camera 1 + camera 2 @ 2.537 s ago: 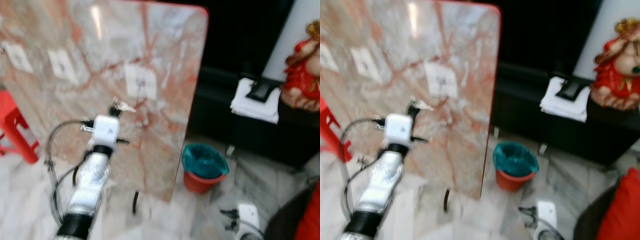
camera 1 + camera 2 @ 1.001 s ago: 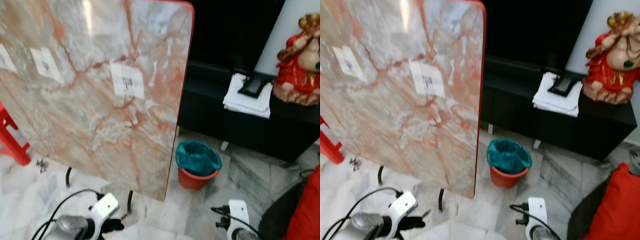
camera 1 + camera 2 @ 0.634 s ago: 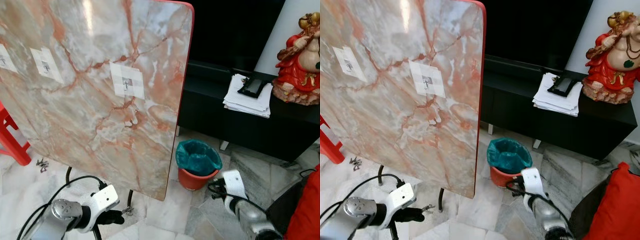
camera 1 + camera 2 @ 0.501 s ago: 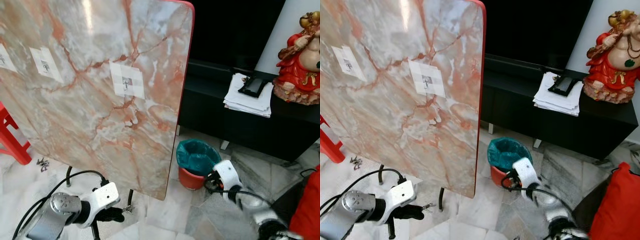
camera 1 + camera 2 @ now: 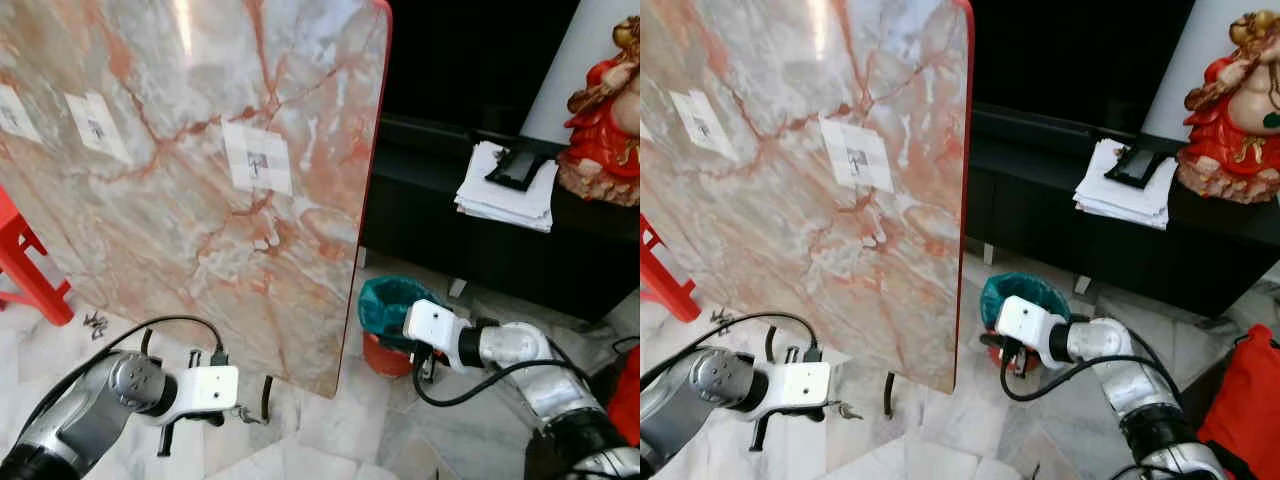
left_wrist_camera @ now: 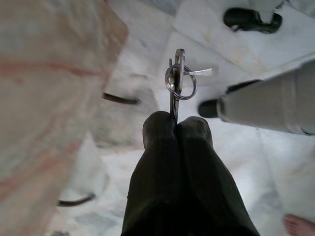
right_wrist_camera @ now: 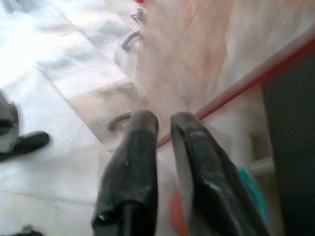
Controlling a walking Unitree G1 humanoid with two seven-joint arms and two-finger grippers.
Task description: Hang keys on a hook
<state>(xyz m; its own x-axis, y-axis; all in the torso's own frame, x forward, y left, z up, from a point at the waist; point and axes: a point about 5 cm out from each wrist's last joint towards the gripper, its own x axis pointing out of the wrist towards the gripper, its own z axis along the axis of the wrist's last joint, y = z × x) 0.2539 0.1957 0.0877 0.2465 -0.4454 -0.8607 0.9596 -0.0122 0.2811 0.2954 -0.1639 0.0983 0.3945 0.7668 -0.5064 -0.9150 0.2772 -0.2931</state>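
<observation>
The biggest thing before me is the marble tabletop (image 5: 200, 170), tipped up on its edge so that its face works like a wall; I think this is why the small hooks are stuck on it, each on a white paper patch. The nearest hook (image 5: 253, 165) sits high on the slab, well above both my arms. To the right a black low cabinet (image 5: 500, 260) carries a stack of papers (image 5: 505, 195) and a red figurine (image 5: 610, 130), and a red bucket with a teal bag (image 5: 392, 318) stands on the marble floor (image 5: 330, 430) beside the slab's corner. My right end effector (image 7: 162, 123) moves near this bucket, its two fingers a little apart and grasping nothing, and it is swinging in toward my left one. My left end effector (image 6: 176, 123) is low, but well above the floor in front of the slab's legs, clenched on the keys (image 6: 179, 81); it pinches one key blade so that the ring hangs free in front, which I believe leaves the ring ready for the hook.
</observation>
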